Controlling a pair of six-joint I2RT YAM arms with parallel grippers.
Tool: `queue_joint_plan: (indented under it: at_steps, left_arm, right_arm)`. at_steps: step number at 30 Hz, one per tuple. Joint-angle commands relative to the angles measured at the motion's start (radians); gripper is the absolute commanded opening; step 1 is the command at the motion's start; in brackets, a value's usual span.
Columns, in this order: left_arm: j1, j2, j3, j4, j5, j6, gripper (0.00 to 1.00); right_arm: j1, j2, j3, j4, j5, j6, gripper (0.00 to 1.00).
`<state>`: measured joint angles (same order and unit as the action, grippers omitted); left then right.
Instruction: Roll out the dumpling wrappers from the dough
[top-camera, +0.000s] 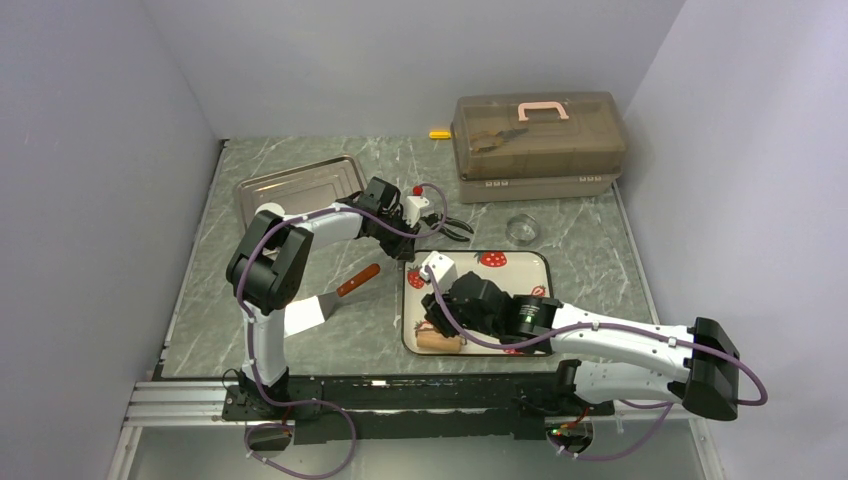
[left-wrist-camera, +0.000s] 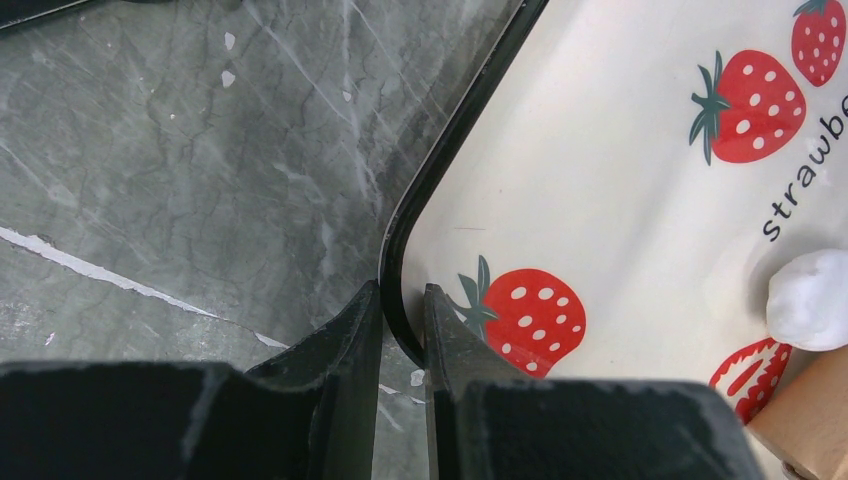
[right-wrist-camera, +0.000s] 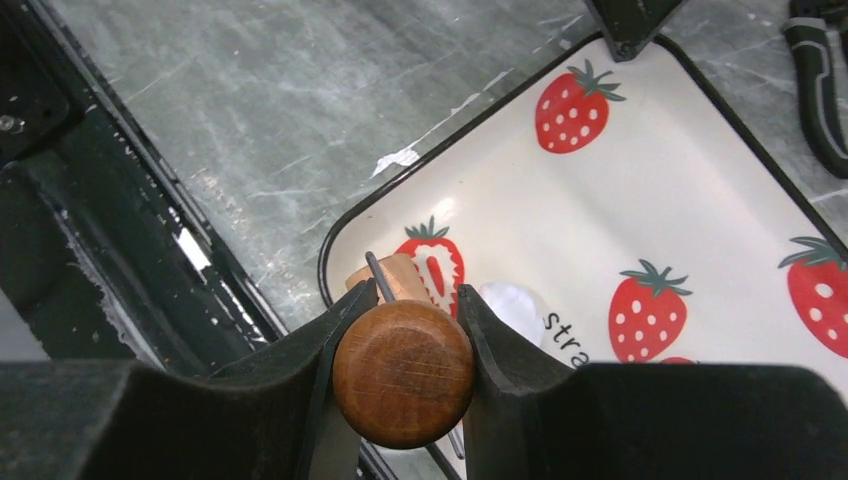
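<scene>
Now: L pincer (left-wrist-camera: 402, 292) pinches rim of tray (left-wrist-camera: 386, 275); R pincer (right-wrist-camera: 416, 296) clamps wooden roller (right-wrist-camera: 403, 372) near dough (left-wrist-camera: 812, 298).

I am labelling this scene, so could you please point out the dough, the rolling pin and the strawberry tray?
dough (left-wrist-camera: 810, 298): left wrist view, middle of the white lump.
rolling pin (right-wrist-camera: 403, 372): right wrist view, round wooden end face.
strawberry tray (left-wrist-camera: 450, 140): left wrist view, dark rim.

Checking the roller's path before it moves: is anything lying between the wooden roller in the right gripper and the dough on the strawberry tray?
Nothing visible does. The dough lies bare on the strawberry tray, close beside the roller that the right gripper is shut on. The left gripper clamps the tray's rim, clear of both.
</scene>
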<state>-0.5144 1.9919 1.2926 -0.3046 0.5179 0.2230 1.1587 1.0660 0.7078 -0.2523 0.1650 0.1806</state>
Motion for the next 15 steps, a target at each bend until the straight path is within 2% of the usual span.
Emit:
queue_joint_plan:
  at_steps: [1,6,11,15]
  left_arm:
    - [0.006,-0.006,-0.011,-0.006,-0.062,0.042,0.00]
    - [0.005,-0.008,-0.010,-0.007,-0.065,0.044,0.00]
    - [0.006,-0.009,-0.009,-0.006,-0.066,0.046,0.00]
    - [0.006,-0.009,-0.009,-0.004,-0.063,0.045,0.00]
  right_arm:
    - [-0.015,0.004,-0.005,-0.027,0.184,-0.039,0.00]
    - [-0.082,0.008,-0.023,0.036,0.241,-0.065,0.00]
    - [-0.098,0.070,-0.002,0.049,0.288,-0.096,0.00]
    - [-0.146,0.064,0.001,0.070,0.229,-0.107,0.00]
